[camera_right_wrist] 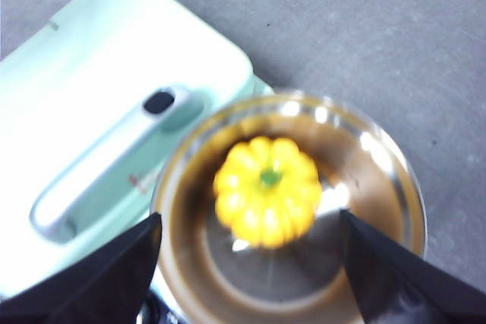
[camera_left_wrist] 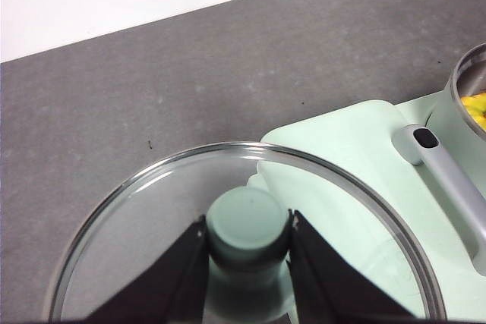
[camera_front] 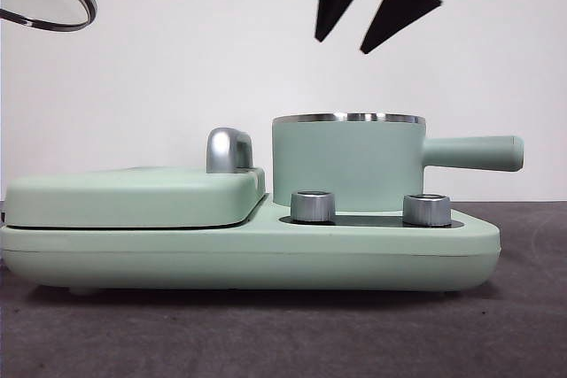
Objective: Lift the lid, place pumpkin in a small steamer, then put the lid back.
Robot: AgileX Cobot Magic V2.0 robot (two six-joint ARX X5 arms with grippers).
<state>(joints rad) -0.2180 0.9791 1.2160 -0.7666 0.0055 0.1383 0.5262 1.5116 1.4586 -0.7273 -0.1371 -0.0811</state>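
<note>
— Where is the little yellow-orange ribbed toy pumpkin [camera_right_wrist: 266,191]?

— We see it sitting inside the mint-green round pot with the steel rim [camera_front: 347,162], on the flat green base with two silver knobs [camera_front: 266,258] on the dark desk [camera_front: 523,325].

— And the grippers?

— Our right gripper [camera_front: 378,6] hangs above the pot, jaws wide and holding nothing. Our left gripper [camera_left_wrist: 248,263] squeezes the green knob of the round clear glass lid [camera_left_wrist: 152,210], up in the air off to the side.

Dark grey table [camera_front: 532,325]; mint-green base unit [camera_front: 266,263] sits directly on it.
</note>
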